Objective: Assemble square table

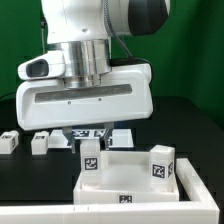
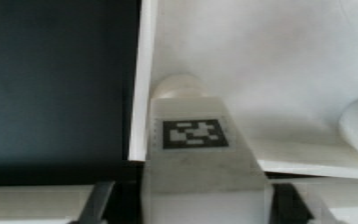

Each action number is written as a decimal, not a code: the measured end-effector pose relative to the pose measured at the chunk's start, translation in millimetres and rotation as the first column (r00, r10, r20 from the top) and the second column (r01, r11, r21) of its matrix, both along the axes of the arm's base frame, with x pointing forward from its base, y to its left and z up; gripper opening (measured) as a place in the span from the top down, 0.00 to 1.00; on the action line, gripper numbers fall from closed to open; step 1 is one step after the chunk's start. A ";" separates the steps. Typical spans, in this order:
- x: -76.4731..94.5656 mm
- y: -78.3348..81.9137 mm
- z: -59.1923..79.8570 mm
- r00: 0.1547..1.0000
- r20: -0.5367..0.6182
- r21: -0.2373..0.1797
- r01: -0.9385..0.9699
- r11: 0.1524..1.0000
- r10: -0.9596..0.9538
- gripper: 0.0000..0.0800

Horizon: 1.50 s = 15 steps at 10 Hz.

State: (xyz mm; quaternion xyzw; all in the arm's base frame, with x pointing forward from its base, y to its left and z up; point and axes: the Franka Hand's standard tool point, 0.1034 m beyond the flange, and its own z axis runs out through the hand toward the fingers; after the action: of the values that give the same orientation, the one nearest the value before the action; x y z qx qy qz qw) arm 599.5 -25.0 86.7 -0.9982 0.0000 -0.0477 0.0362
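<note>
The top [image 1: 128, 182] lies low in the centre of the exterior view, rim up, on the black table [image 1: 195, 120]. A leg [image 1: 90, 156] stands upright in its left front corner, with the tag facing the camera. The gripper [image 1: 90, 138] comes straight down on this leg from the arm filling the upper half of the frame.

In the wrist view the gripper [image 2: 199, 205] has its fingers [image 2: 101, 203] pressed close on either side of the leg [image 2: 195, 133]. Only thin dark seams lie between them, so it appears clenched on the leg. The leg's tag is sharp and square to the lens. The white top [image 2: 282, 85] lies to one side of the leg and the dark table [image 2: 51, 90] to the other.

A second leg [image 1: 162, 162] stands upright at the top's right side, tag outward. At mid left of the exterior view, spare legs [image 1: 40, 143] lie on the table, apart from the top. A white rail [image 1: 50, 213] runs along the bottom edge, just in front of the top.
</note>
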 end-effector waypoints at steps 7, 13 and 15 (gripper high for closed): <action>3.6 14.3 -1.2 0.656 -0.093 0.075 0.754 0.652 -0.749 0.64; 3.3 22.3 -2.1 0.584 -0.104 0.071 0.811 0.580 -0.805 0.23; 3.4 22.2 -2.2 0.672 -0.087 0.071 0.741 0.668 -0.735 0.20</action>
State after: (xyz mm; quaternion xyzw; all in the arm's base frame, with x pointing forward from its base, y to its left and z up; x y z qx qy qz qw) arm 602.9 -2.8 84.5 -0.9107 0.4068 -0.0329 0.0637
